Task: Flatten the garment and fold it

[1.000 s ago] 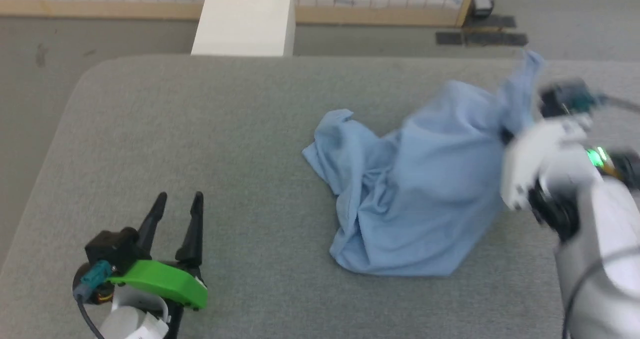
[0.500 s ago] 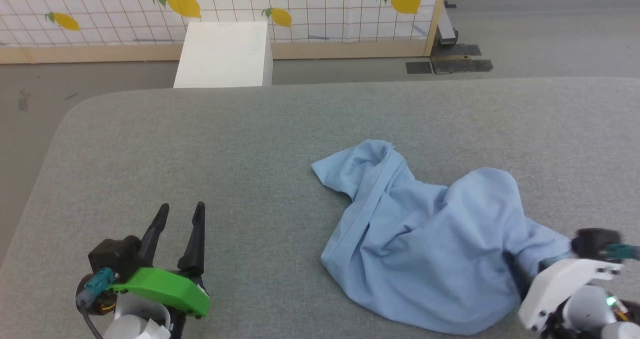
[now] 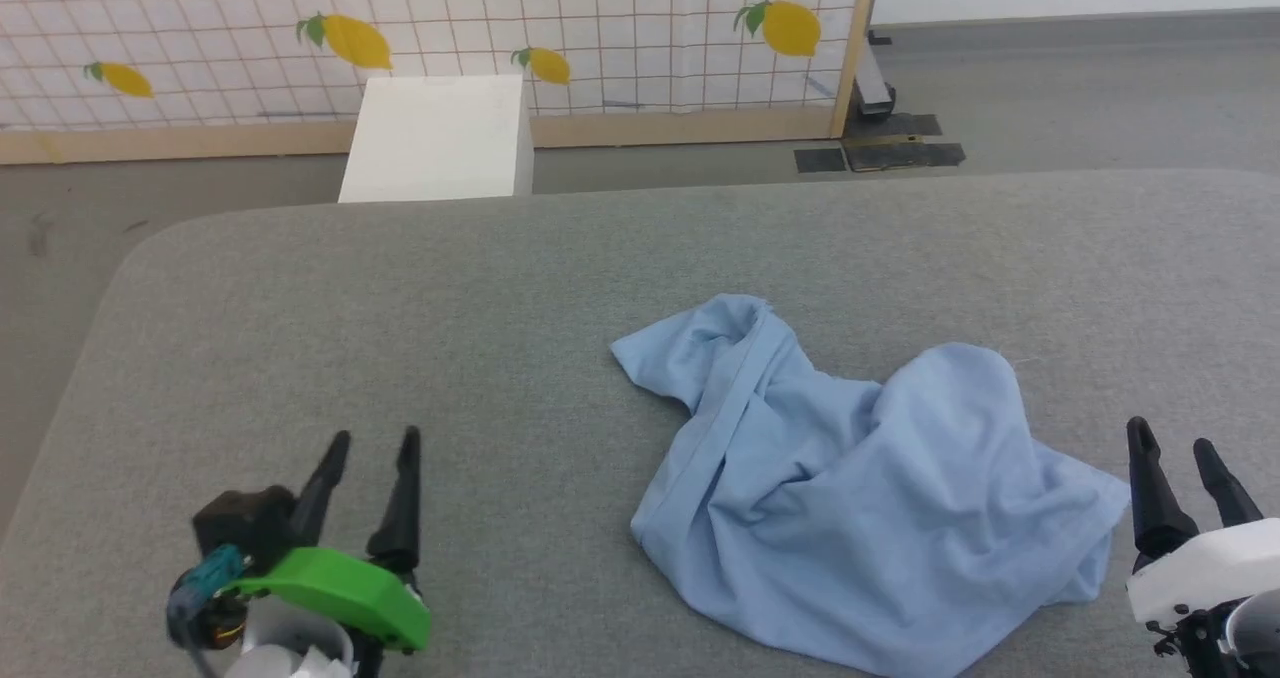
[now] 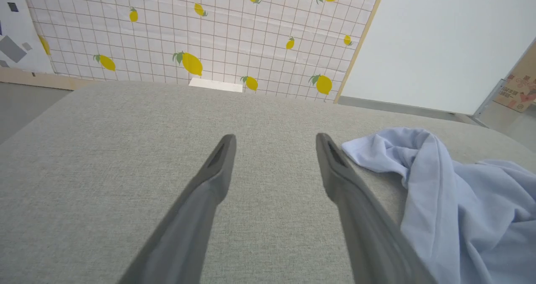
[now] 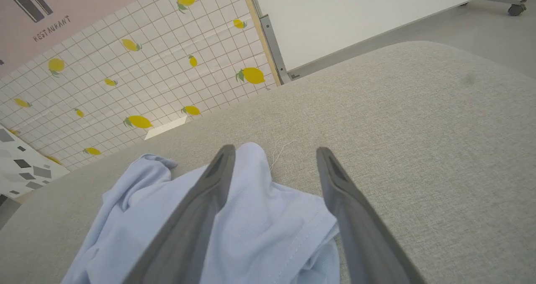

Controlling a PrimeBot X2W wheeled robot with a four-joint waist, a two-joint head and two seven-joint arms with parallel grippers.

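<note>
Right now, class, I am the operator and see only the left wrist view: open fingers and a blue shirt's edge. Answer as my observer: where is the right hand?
Observer: The right hand is at the right corner of the shirt, jaws open, gripping nothing.
Operator: Is the shirt flat?
Observer: No. It lies in a crumpled heap with a raised hump, on the grey padded surface.
Operator: What could the right hand take?
Observer: A stitched hem lies between its fingers in the right wrist view.
</note>
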